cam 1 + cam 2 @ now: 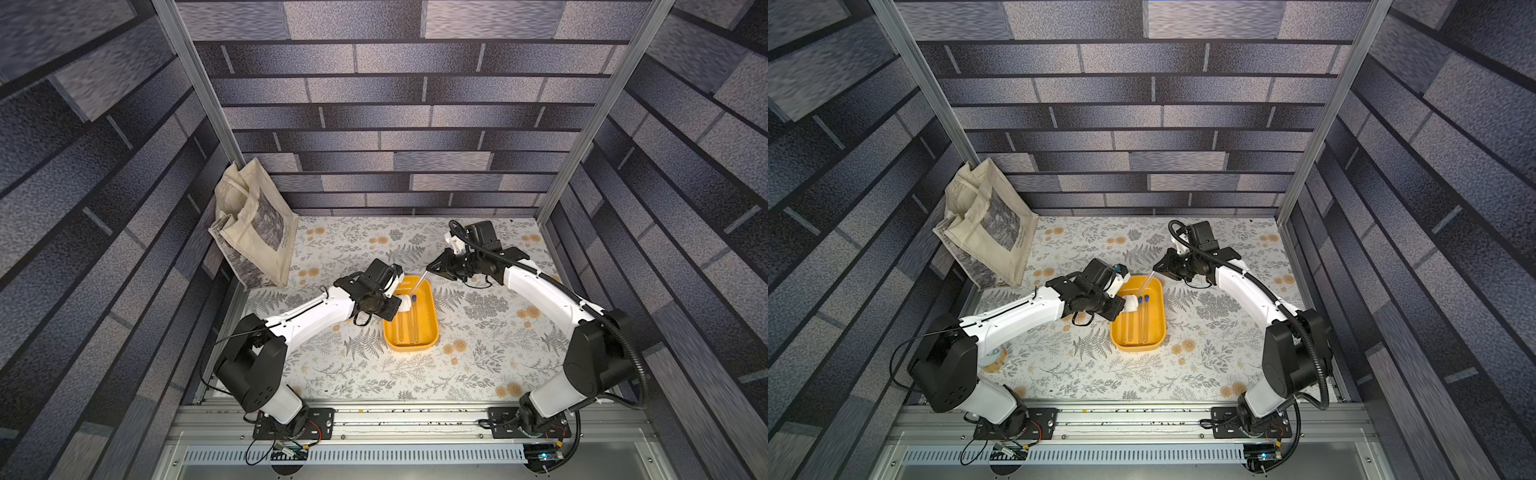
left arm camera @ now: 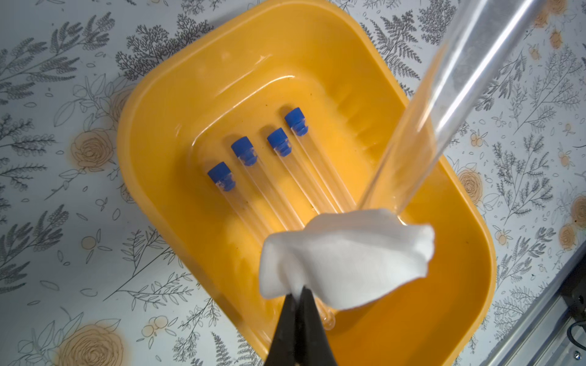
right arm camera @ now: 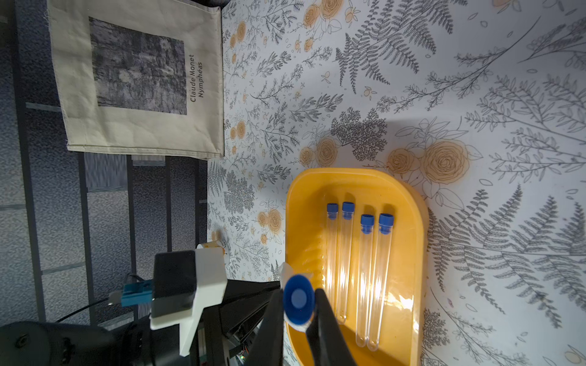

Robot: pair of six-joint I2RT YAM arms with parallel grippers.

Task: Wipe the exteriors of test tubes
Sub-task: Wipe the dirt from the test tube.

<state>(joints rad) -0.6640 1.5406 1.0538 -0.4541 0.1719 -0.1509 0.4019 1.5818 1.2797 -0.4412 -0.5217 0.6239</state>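
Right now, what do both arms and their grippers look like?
The left arm and right arm have white shells with black joints. A black ribbed hose runs along the right one. The left gripper and right gripper have slim black tapering fingers.

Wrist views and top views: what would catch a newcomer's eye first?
The yellow tray glows at the middle of the floral table, four blue-capped test tubes lying side by side in it. Above it, the right hand holds a fifth tube slanted, and the left hand pinches a white cloth at its lower end.
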